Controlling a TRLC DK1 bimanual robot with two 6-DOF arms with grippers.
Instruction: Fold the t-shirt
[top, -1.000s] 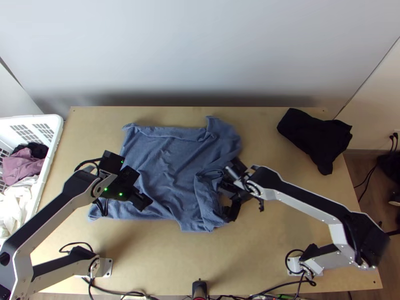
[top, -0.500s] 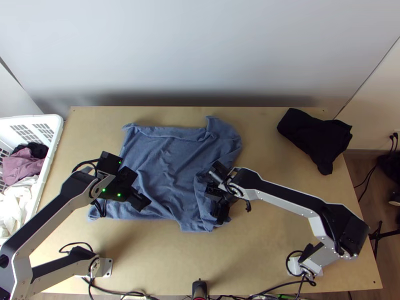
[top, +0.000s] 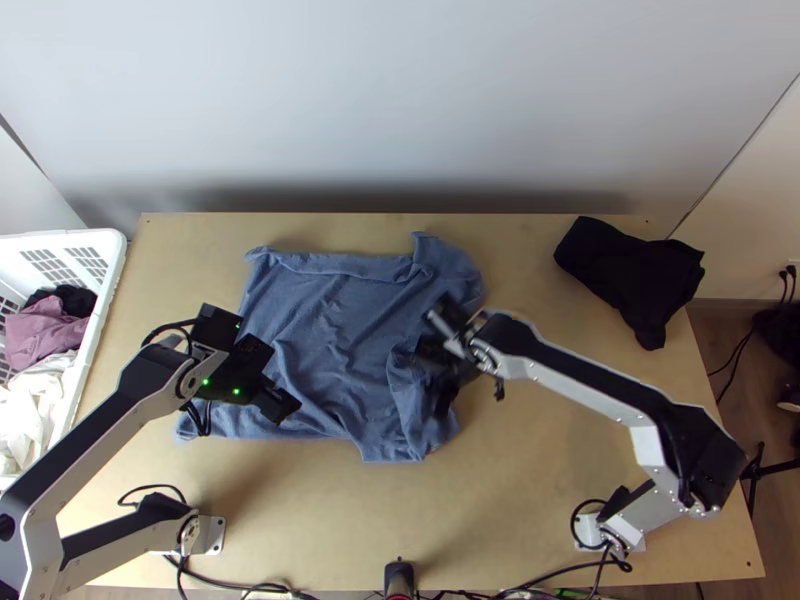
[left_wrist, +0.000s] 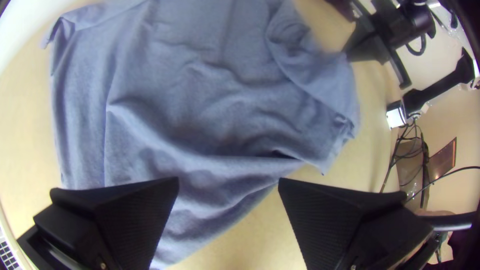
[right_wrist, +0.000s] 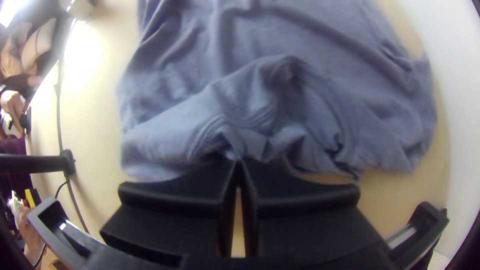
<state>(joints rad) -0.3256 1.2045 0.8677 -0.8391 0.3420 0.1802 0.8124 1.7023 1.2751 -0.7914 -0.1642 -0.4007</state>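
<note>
The t-shirt (top: 340, 320) is lying in the middle of the wooden table (top: 300, 510), mostly spread, but it is bunching and doubling over itself on the side near my right gripper (right_wrist: 239, 162). With this gripper I am clamping a small part of the cloth, the fingers being closed together on it. My left gripper (left_wrist: 228, 180) is standing over the other side of the shirt with its fingers well apart, so it is holding nothing. From here, I am thinking that the shirt could slide as a whole when the right side is pulled, because nothing is pinning the other side. My pinch is also looking rather small, so the fabric could slip out, or I could be lifting one layer while the layer under it is staying crooked. If I am folding over these creases, they would probably become trapped inside, and the edges would not be meeting straight. For containers, a white laundry basket (top: 113, 275) is standing beside the table, on my left; it is containing a mauve garment (top: 45, 332), a black piece of cloth (top: 73, 298) and some white cloth (top: 35, 405). A black garment (top: 630, 275) is lying outside it, on the far right part of the table.
</note>
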